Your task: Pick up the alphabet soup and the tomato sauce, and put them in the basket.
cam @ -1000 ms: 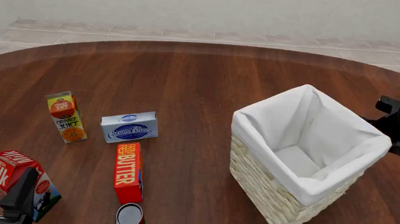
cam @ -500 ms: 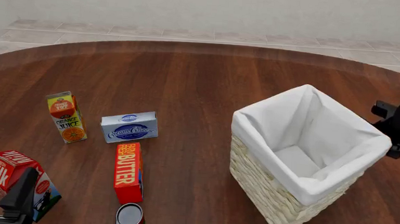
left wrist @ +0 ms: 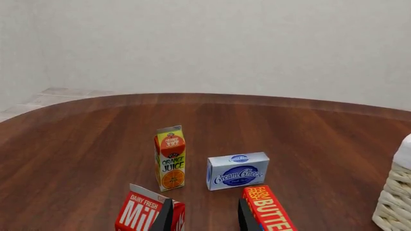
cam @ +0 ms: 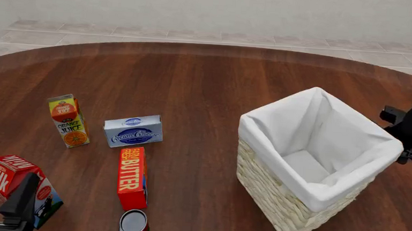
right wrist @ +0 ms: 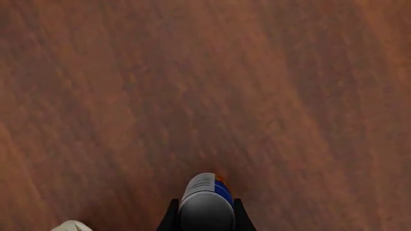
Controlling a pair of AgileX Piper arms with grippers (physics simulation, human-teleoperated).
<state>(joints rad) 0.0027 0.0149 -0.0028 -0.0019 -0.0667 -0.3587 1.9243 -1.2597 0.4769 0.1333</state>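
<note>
Right wrist view shows the alphabet soup clamped between the closed-in fingers of the right gripper, still standing on the table; in the front view that gripper hangs just outside the basket, toward the table's right edge, so I judge the drop not yet made. The tomato sauce stands untouched at the table's near edge, just in front of the butter box. The left gripper holds nothing, jaws parted, near the milk carton, so both cans remain to be delivered.
</note>
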